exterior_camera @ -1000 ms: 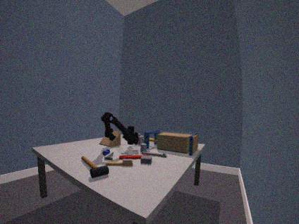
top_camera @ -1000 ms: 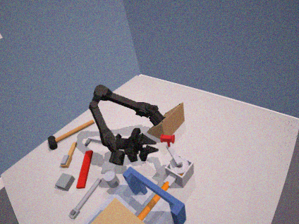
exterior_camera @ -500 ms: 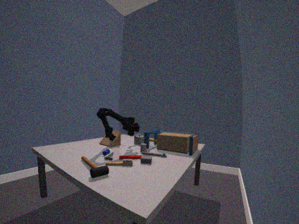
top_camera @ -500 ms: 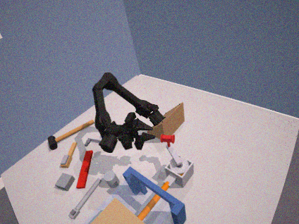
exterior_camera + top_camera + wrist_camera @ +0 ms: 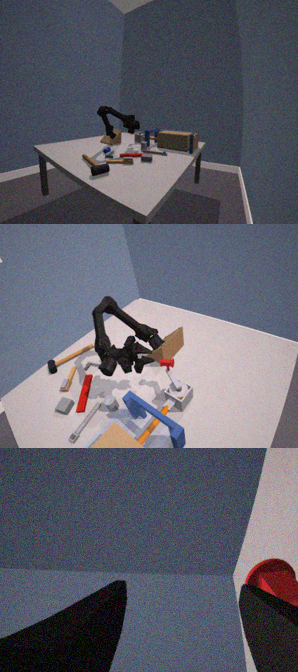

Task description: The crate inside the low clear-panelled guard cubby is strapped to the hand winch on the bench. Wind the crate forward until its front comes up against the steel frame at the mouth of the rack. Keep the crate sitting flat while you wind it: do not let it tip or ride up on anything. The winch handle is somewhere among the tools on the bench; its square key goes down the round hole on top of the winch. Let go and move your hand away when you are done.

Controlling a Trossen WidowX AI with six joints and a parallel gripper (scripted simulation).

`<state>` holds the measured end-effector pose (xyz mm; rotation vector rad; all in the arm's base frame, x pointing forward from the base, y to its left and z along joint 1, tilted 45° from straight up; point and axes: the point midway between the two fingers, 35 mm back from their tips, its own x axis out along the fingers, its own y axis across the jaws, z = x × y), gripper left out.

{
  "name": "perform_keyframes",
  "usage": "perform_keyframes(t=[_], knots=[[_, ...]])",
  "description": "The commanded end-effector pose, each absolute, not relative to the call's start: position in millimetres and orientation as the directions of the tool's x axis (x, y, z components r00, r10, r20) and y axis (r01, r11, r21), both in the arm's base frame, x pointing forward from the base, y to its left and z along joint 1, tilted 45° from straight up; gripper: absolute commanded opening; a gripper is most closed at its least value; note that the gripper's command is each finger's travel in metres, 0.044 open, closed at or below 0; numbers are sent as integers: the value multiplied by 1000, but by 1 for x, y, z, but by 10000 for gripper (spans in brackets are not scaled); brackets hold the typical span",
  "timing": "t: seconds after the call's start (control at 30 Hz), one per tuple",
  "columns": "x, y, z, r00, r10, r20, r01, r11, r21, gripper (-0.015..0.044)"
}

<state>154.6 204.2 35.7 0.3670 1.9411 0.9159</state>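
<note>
The winch (image 5: 182,396) (image 5: 138,137) is a grey box on the bench. The handle's grey arm (image 5: 173,379) rises out of its top to a red knob (image 5: 166,362) (image 5: 273,577). An orange strap (image 5: 152,425) runs from the winch through the blue steel frame (image 5: 154,413) (image 5: 151,133) to the tan crate (image 5: 116,437) (image 5: 176,140). My gripper (image 5: 149,359) (image 5: 133,127) (image 5: 184,592) is open and empty. It hangs just left of the red knob, clear of it. In the wrist view, only wall shows between the fingers.
A tan wedge board (image 5: 172,344) (image 5: 112,138) stands behind the gripper. A hammer (image 5: 70,357) (image 5: 95,165), a brush (image 5: 68,379), a red bar (image 5: 84,393) (image 5: 131,154), a grey block (image 5: 64,405), a grey dome (image 5: 110,403) and a long wrench (image 5: 84,422) lie left of the winch.
</note>
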Motion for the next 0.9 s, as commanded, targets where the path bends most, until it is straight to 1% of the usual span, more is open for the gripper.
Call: perform_keyframes(t=[0.0,0.13,0.23,0.3,0.37,0.4,0.5,0.6,0.7,0.8,0.83,0.87], knots=[[155,204,35,-526,581,-621,-109,678,727,240],[155,204,35,-526,581,-621,-109,678,727,240],[153,207,31,-550,525,-650,-139,710,690,319],[149,213,24,-582,418,-697,-199,758,621,371],[144,220,14,-605,255,-754,-299,805,512,424],[141,224,9,-604,167,-779,-355,819,451,440],[134,236,-2,-552,-95,-829,-534,804,263,440],[127,250,-9,-427,-337,-839,-705,705,76,440],[119,266,-12,-234,-528,-816,-837,537,-107,440],[109,287,-13,9,-647,-762,-907,315,-278,440],[105,294,-12,80,-665,-743,-914,249,-321,440],[103,298,-12,123,-672,-731,-914,209,-347,440]])
